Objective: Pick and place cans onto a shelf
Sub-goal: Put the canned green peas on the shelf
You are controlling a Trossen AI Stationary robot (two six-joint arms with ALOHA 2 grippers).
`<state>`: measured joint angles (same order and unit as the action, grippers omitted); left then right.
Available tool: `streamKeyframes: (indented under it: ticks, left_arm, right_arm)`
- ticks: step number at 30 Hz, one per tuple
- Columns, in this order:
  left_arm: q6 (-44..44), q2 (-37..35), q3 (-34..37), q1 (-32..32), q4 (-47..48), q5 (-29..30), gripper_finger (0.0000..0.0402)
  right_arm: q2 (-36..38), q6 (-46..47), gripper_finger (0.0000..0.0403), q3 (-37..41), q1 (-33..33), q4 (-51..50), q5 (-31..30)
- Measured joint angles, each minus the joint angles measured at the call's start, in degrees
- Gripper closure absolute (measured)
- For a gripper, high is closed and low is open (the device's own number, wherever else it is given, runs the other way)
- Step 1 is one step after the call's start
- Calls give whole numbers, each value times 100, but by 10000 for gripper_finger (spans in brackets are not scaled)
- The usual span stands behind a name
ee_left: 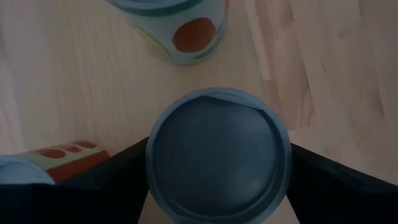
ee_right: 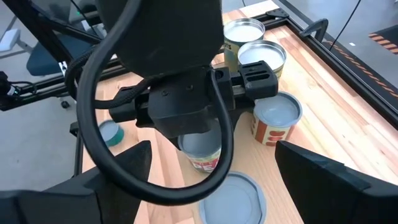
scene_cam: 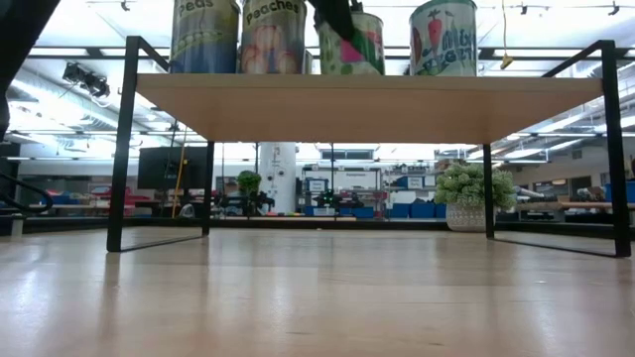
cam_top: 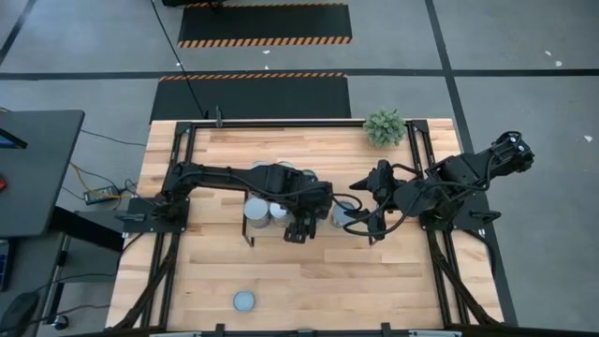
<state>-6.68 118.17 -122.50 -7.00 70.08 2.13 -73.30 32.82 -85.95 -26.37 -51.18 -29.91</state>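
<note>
Left tool (cam_top: 299, 227) releasing can (ee_left: 217, 155) on shelf (scene_cam: 367, 104), right tool (cam_top: 360, 217) open nearby

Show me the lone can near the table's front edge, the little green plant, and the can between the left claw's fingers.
Lone can (cam_top: 243, 300), high view, its top.
Plant (cam_top: 385, 127), high view, its leaves.
Can between the fingers, left wrist view, its lid.

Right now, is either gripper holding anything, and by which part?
Left gripper is letting go of a blue-grey-topped can, its open fingers on either side. Right gripper is open, holding nothing.
</note>
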Motion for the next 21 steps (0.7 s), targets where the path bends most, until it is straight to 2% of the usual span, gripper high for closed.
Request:
streamKeyframes:
  ticks: [5,7,13,21]
  left_arm:
    - [-5,0,0,24,-20,13,19]
    - [-8,0,0,45,-27,13,8]
    - [-18,0,-122,41,26,337,14]
    - [-152,-9,-1024,-34,169,595,12]
  right_arm:
    - [0,20,53,0,0,5,-2]
    - [0,20,53,0,0,7,-2]
    - [0,-7,53,0,0,7,-2]
    - [16,-66,53,0,-5,4,-2]
